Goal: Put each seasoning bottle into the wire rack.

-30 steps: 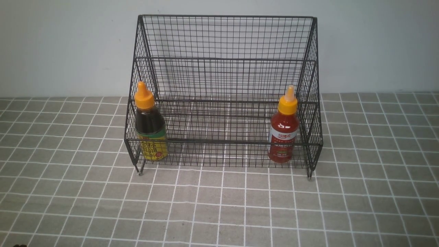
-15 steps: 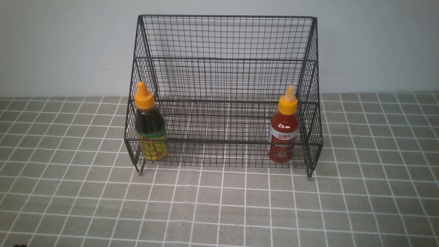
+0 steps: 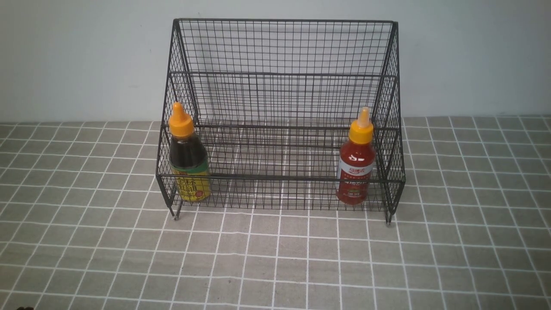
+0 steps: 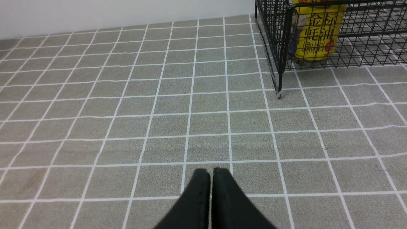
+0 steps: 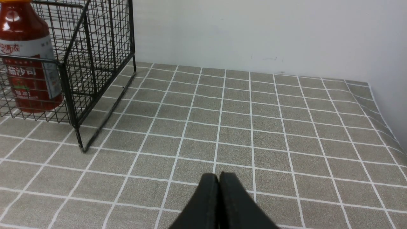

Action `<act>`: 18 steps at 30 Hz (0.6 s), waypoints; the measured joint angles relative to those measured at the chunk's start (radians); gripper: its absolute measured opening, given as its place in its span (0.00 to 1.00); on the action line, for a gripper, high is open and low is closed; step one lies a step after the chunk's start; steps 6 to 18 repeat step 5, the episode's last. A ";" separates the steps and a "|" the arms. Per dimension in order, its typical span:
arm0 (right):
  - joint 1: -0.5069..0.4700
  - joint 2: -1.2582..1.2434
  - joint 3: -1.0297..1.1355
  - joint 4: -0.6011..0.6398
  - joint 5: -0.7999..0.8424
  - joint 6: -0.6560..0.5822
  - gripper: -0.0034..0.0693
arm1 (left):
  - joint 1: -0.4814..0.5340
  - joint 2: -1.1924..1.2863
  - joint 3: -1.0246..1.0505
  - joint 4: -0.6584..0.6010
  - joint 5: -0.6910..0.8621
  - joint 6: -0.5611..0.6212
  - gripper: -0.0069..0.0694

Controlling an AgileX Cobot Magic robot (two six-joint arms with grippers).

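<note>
The black wire rack [image 3: 280, 99] stands at the back middle of the table. The dark sauce bottle [image 3: 187, 161] with a yellow-green label stands upright in the lower tier's left end; its label shows in the left wrist view [image 4: 314, 35]. The red sauce bottle [image 3: 356, 161] stands upright in the lower tier's right end and shows in the right wrist view [image 5: 27, 60]. My left gripper [image 4: 211, 171] is shut and empty over the cloth, well short of the rack. My right gripper [image 5: 218, 176] is shut and empty, off to the rack's right. Neither gripper shows in the front view.
A grey checked cloth [image 3: 275, 258] covers the table up to a pale wall [image 3: 64, 56]. The rack's front feet [image 3: 175, 217] rest on the cloth. The cloth's right edge [image 5: 381, 114] runs along a side wall.
</note>
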 joint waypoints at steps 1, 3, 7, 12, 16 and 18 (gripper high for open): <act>0.000 0.000 0.000 0.000 0.000 0.000 0.03 | 0.000 0.000 0.000 0.000 0.000 0.000 0.08; 0.000 0.000 0.000 0.000 0.000 0.000 0.03 | 0.000 0.000 0.000 0.000 0.000 0.000 0.08; 0.000 0.000 0.000 0.000 0.000 0.000 0.03 | 0.000 0.000 0.000 0.000 0.000 0.000 0.08; 0.000 0.000 0.000 0.000 0.000 0.000 0.03 | 0.000 0.000 0.000 0.000 0.000 0.000 0.08; 0.000 0.000 0.000 0.000 0.000 0.000 0.03 | 0.000 0.000 0.000 0.000 0.000 0.000 0.08; 0.000 0.000 0.000 0.000 0.000 0.000 0.03 | 0.000 0.000 0.000 0.000 0.000 0.000 0.08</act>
